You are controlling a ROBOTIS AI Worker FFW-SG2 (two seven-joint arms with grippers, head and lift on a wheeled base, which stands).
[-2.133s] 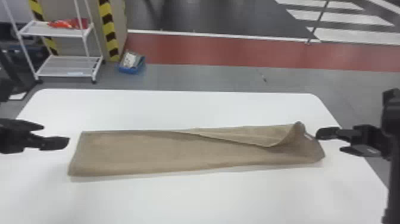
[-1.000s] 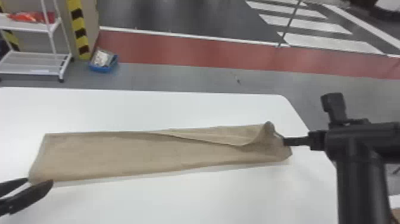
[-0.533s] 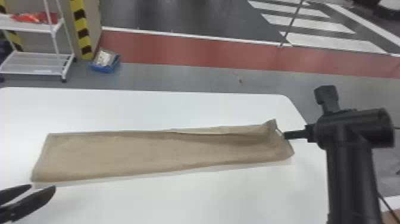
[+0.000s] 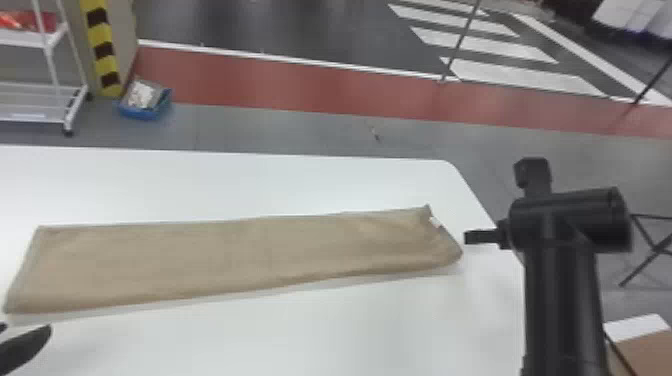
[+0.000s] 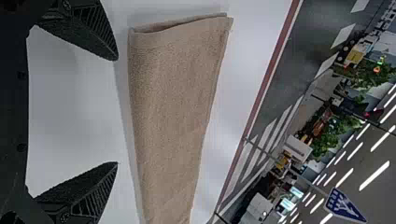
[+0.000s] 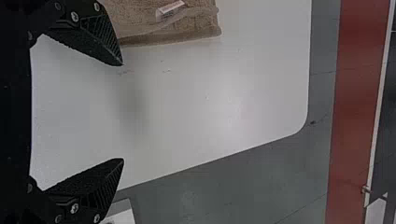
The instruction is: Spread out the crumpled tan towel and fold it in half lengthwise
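So the biggest thing is the floor [image 4: 320, 127], grey with a wide red strip and, past that, dark ground with white stripes. Next up is the white desk [image 4: 350, 185], rounded at its far right corner.

Behind it on the left there's a white cart [image 4: 45, 102] on little wheels. Its upper shelf has some red and orange stuff [image 4: 30, 21] on it, and I can't tell what that is. Right beside the cart is a yellow-and-black striped post [image 4: 103, 47].

The tan towel [image 4: 225, 260] lies flat on the desk as one long strip running left to right, folded lengthwise, pretty smooth. The layers show at its left end, and the right end is a bit slanted, with the far corner poking up.

There's a brown boxy thing [image 4: 647, 352] with a white top low on the right, beyond the desk. No clue what's in it, if anything. Back by the striped post, a blue bin [image 4: 145, 111] sits on the floor with some white and grey bits [image 4: 143, 94] inside, too blurry to name.

Left gripper [image 4: 27, 327] is spread wide, nothing in it, near the towel's left end. Right gripper [image 4: 467, 237] is wide too, also holding nothing, just beside the right end but apart from it.

Smallest is the little white tag [image 4: 435, 221] on the towel's right end.
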